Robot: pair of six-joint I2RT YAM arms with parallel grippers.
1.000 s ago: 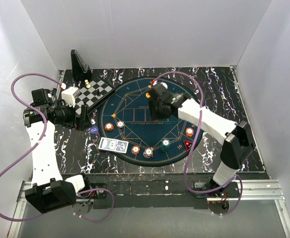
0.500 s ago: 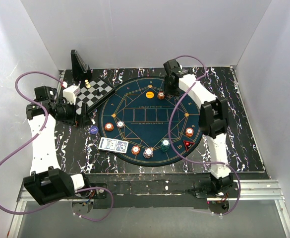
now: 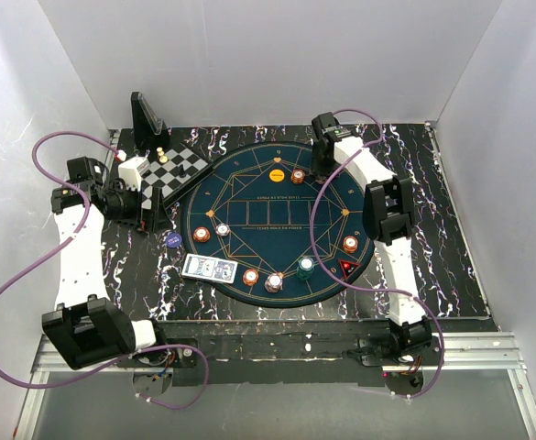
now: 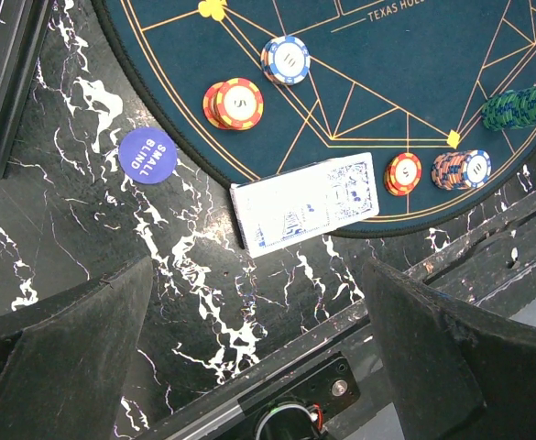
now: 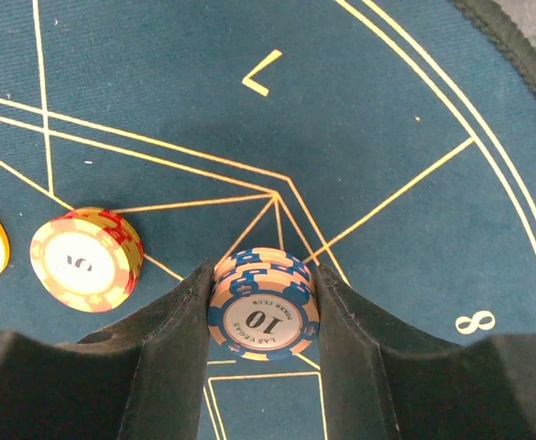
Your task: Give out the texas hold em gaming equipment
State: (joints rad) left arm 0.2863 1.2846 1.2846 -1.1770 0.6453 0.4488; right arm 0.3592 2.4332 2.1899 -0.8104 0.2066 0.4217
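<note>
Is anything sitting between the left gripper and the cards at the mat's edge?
Nothing visible. The open left gripper has only bare table between it and the cards; the small blind marker lies off to one side.

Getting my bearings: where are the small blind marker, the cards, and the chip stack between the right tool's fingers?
small blind marker (image 4: 147, 154), left wrist view, centre of its purple face.
cards (image 4: 306, 202), left wrist view, middle of the top card.
blue 10 chip stack (image 5: 263, 318), right wrist view, white centre of the top chip.
</note>
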